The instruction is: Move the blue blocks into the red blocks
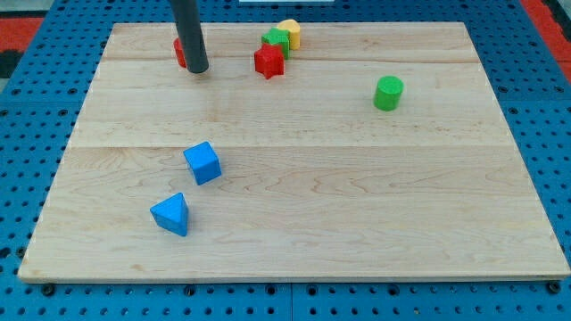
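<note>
A blue cube [202, 163] lies left of the board's middle. A blue triangular block [170, 214] lies below it and slightly to its left. A red star-shaped block [268, 61] sits near the view's top. A second red block [180, 52] is mostly hidden behind my rod at the top left, so its shape is unclear. My tip [199, 69] rests on the board right beside that red block, far above both blue blocks.
A green block [276, 40] and a yellow block [290, 33] sit just above the red star. A green cylinder [388, 93] stands at the right. The wooden board [357, 205] lies on a blue perforated table.
</note>
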Controlling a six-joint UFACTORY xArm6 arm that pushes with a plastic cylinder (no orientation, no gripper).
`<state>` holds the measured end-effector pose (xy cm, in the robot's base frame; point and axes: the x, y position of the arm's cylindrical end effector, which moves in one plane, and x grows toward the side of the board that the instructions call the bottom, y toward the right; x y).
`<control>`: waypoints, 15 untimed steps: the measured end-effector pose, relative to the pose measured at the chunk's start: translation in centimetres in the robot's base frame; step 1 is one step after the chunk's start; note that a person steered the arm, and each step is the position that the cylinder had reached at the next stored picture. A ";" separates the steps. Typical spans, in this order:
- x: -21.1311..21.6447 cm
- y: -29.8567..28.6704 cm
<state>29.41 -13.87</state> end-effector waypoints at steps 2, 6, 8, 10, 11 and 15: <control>-2.2 -3.3; 22.3 13.5; 30.6 -1.6; 20.9 2.9; 14.5 3.0; 17.1 8.1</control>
<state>46.53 -5.81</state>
